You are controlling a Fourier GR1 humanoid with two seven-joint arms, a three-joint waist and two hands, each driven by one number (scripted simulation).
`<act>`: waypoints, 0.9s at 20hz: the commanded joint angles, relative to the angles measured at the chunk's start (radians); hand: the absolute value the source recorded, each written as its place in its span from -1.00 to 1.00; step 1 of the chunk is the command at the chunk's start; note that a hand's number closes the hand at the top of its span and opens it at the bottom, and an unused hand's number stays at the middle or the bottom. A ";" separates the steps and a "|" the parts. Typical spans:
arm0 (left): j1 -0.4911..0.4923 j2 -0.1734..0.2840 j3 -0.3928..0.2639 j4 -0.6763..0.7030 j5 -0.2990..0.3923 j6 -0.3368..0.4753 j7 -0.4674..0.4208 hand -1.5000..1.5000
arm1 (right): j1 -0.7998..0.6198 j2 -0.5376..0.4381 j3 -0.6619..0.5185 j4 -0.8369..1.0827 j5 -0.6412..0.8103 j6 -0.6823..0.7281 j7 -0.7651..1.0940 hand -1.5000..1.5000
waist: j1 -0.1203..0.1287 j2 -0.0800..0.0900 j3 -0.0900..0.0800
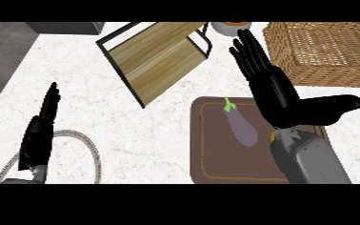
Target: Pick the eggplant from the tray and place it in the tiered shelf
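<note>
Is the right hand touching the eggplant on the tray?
Apart. The head view shows a strip of brown tray between the eggplant and the open right hand.

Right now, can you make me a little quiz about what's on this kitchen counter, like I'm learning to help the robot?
1. True or false: the purple eggplant with the green stem lies on the dark brown rectangular tray.
2. Which robot hand is above the tray: A) the left robot hand, B) the right robot hand?
3. Fill in: the black-framed wooden tiered shelf sits to the ____ of the woven wicker basket in the head view.

Key:
1. True; it has not been picked up.
2. B; its fingers are straight, beside the eggplant and not gripping it.
3. Left.
</note>
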 commanded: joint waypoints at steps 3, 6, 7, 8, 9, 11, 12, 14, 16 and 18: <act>0.010 -0.014 -0.045 0.024 0.028 -0.082 0.010 0.00 | -0.041 -0.264 0.013 0.169 0.179 0.021 0.255 -1.00 | -0.042 0.023 -0.019; 0.011 -0.028 -0.100 0.019 0.045 -0.141 0.044 0.00 | -0.042 -0.466 0.054 0.305 0.338 0.065 0.408 -1.00 | -0.051 0.046 -0.036; 0.014 -0.034 -0.102 0.017 0.042 -0.132 0.043 0.00 | -0.012 -0.548 0.129 0.322 0.446 0.105 0.400 -1.00 | -0.053 0.059 -0.061; 0.022 -0.041 -0.122 0.023 0.058 -0.163 0.056 0.00 | -0.015 -0.586 0.124 0.376 0.485 0.093 0.461 1.00 | -0.045 0.057 -0.041; 0.015 -0.058 -0.146 0.023 0.067 -0.187 0.066 0.00 | -0.038 -0.569 0.101 0.405 0.475 0.062 0.557 1.00 | -0.043 0.039 -0.027; -0.014 -0.070 -0.154 0.040 0.100 -0.233 0.114 0.00 | -0.108 -0.496 0.053 0.451 0.399 0.067 0.668 -1.00 | -0.027 0.026 -0.013; -0.025 -0.075 -0.148 0.074 0.101 -0.251 0.078 0.00 | -0.147 -0.448 0.057 0.465 0.370 0.097 0.707 -1.00 | -0.024 0.022 -0.012; -0.073 -0.107 -0.162 0.115 0.081 -0.249 0.096 0.00 | -0.254 -0.421 0.034 0.495 0.291 0.222 0.741 -1.00 | -0.025 0.021 -0.011; -0.015 -0.060 -0.126 0.064 0.099 -0.286 0.105 0.00 | -0.233 -0.380 0.029 0.506 0.288 0.262 0.670 -1.00 | -0.026 0.015 -0.010; -0.028 -0.047 -0.110 0.075 0.119 -0.314 0.101 0.00 | -0.312 -0.353 0.050 0.493 0.252 0.339 0.739 -1.00 | -0.020 0.016 -0.010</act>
